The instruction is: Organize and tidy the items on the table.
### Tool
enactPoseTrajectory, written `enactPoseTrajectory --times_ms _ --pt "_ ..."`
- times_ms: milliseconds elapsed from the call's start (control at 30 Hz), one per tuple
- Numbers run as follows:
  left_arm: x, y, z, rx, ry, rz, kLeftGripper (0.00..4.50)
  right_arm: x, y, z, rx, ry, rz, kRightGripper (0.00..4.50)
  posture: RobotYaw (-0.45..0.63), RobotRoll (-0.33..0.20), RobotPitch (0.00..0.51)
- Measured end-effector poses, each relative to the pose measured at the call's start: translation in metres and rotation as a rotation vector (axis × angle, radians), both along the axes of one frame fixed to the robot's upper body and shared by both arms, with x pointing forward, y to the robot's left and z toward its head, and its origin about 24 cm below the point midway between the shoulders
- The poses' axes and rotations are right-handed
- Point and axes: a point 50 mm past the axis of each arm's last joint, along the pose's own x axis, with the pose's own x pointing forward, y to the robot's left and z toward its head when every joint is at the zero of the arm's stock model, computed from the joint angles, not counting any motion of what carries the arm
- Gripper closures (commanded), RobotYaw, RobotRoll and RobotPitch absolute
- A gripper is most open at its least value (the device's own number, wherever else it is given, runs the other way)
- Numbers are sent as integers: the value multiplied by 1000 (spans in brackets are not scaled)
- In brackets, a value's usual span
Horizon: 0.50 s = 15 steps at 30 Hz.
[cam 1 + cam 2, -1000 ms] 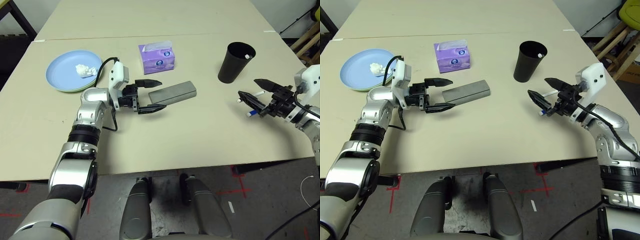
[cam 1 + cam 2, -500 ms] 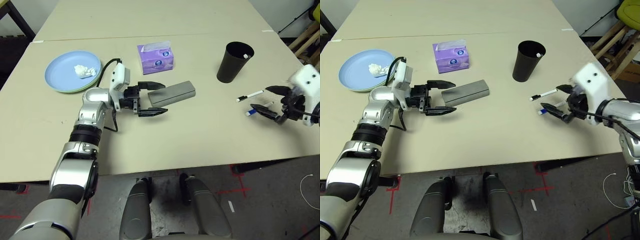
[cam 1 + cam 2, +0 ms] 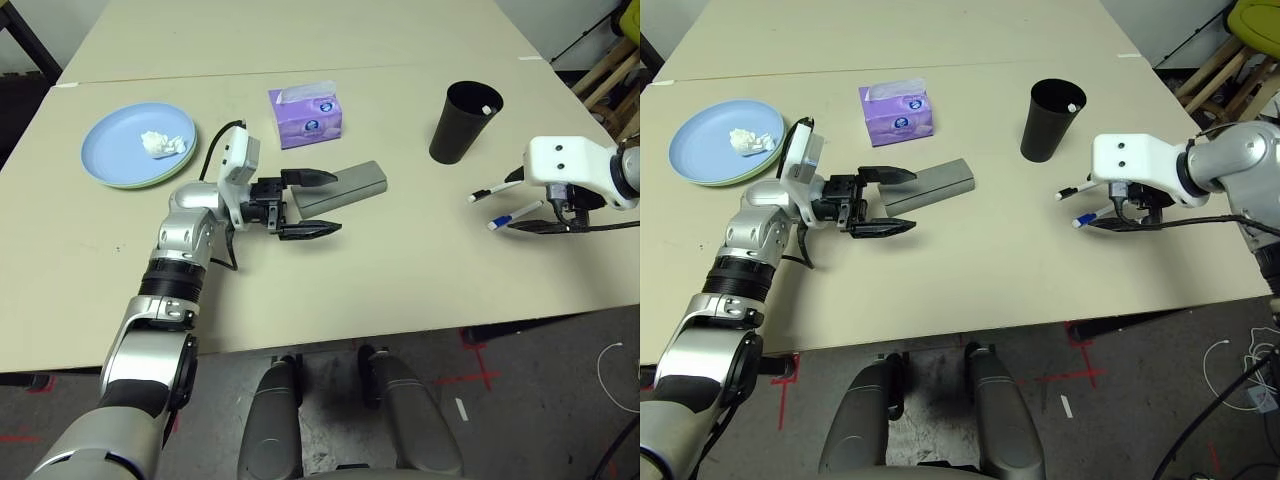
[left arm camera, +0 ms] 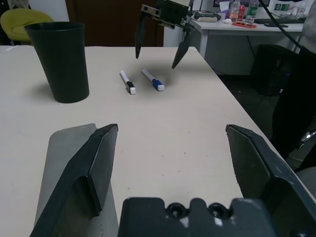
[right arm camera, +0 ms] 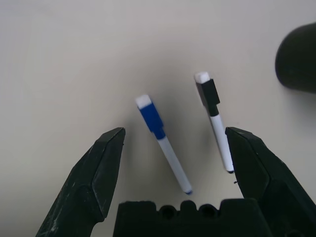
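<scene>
The counter (image 3: pixel 400 270) looks smooth and matt; 2 pens (image 5: pixel 170 160) look like smooth, shiny plastic.

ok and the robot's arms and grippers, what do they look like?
Silver arms with black joint bands, black cables looping at white wrist housings, dark dots on the right one. Left gripper and right gripper: black, two tapered, angular fingers each.

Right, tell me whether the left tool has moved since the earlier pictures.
Yes: against the grey glasses case, the left tool has shifted to the robot's right and slightly nearer its body.
</scene>
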Motion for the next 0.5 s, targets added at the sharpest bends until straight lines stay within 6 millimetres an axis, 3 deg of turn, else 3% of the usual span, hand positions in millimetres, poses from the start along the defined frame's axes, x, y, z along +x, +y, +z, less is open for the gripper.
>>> enactPoseTrajectory --times_ms 167,500 --pt "-1 2 1 6 -7 7 46 5 6 -11 -113 35 102 0 61 0 271" --pt "-2 -1 4 -19 -5 -8 46 10 12 -14 -187 37 193 0 59 0 277"
